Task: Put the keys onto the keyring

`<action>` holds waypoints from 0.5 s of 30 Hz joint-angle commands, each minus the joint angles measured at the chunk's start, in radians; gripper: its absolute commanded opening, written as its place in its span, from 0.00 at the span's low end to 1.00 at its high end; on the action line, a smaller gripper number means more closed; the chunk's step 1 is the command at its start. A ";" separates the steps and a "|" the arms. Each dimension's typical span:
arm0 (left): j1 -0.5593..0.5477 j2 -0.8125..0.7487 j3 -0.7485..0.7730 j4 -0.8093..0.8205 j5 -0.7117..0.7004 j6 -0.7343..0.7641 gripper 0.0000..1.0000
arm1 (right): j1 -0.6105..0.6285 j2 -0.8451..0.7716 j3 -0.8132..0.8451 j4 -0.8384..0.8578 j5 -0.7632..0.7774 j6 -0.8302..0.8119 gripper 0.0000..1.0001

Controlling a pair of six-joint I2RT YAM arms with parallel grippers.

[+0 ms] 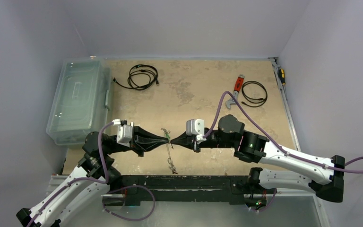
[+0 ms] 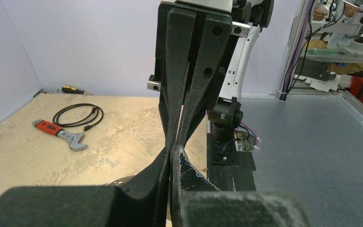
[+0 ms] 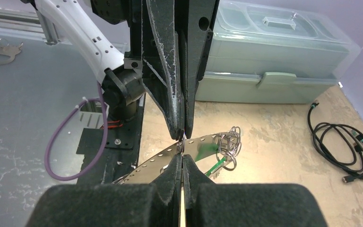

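**From above:** the left gripper [image 1: 164, 138] and the right gripper [image 1: 175, 139] meet tip to tip over the near part of the table [image 1: 194, 94], each with its jaws pressed together. A thin line of metal, the keyring [image 1: 169, 152], trails from that meeting point toward the arms' bases. A small dark cluster at its near end looks like the keys [image 1: 172, 166].

**From the left wrist:** the left gripper [image 2: 171, 153] is closed, and the right gripper [image 2: 177, 143] is set nose to nose against it. The fingers hide the keys and most of the ring here.

**From the right wrist:** the right gripper [image 3: 183, 161] is closed, with the left gripper [image 3: 182, 132] closed just above it. A little wire loop [image 3: 182, 143] sits in the gap between their tips; which of the two pinches it cannot be told. The flat, hole-punched keyring [image 3: 163, 159] curves away below. A green-tagged key [image 3: 208, 152] and a bunch of small split rings [image 3: 229, 142] lie just beside its far end.

The job looks part-way done. The pieces are gathered at the hoop and the threading seems to be in hand. No key can be confirmed as on the ring, and no red or black key is made out.
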 commanded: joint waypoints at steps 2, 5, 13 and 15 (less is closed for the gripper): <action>0.004 -0.010 0.009 0.061 -0.010 -0.018 0.00 | 0.005 0.009 0.021 0.043 -0.023 -0.001 0.00; 0.004 -0.012 0.008 0.059 -0.012 -0.018 0.00 | 0.003 0.013 0.020 0.055 -0.026 0.003 0.00; 0.004 -0.018 0.009 0.057 -0.015 -0.015 0.00 | 0.003 0.009 0.018 0.080 -0.036 0.008 0.00; 0.004 -0.020 0.009 0.056 -0.017 -0.015 0.00 | 0.005 0.011 0.018 0.083 -0.043 0.010 0.05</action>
